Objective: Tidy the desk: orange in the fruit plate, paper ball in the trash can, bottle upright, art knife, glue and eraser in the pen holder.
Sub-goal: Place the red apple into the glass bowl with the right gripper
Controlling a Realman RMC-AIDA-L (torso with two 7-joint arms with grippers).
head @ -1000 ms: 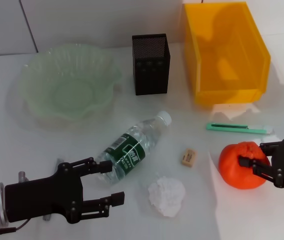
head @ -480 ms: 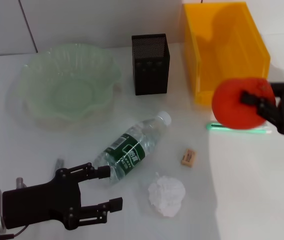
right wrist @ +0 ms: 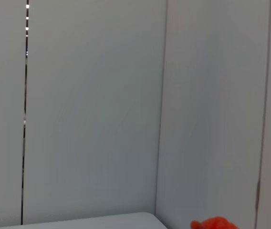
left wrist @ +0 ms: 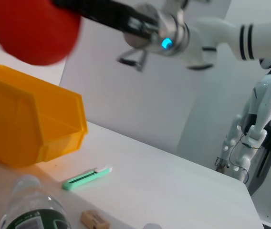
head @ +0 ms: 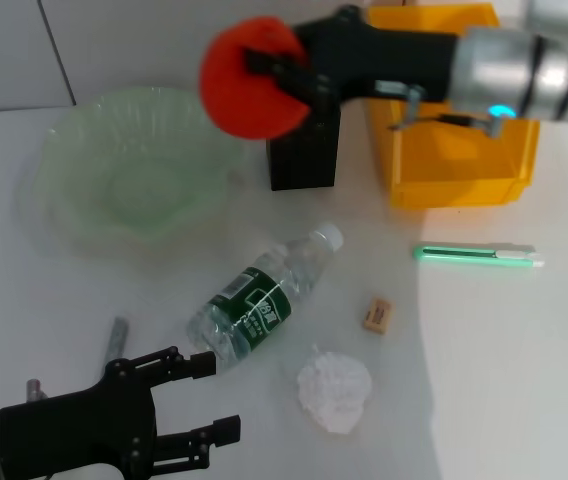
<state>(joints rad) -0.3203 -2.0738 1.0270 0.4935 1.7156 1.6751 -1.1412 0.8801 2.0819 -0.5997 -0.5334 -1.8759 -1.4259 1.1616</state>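
The right tool [head: 279,78] is clenched on the one orange [head: 252,78], held in the air at the fruit plate's [head: 69,150] rim, in front of the pen holder [head: 304,160]. The left tool [head: 192,400] hangs released (fingers spread) above the counter [head: 484,350], near the base of the one bottle [head: 264,296]. The bottle lies on its side; its green label print cannot be read. One paper ball [head: 334,390], one eraser [head: 376,313] (print illegible) and one green art knife [head: 478,255] lie on the counter. The trash can [head: 454,130] stands behind the knife.

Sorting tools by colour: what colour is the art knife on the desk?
Mint green, with a paler tip; the art knife shows best in the head view.
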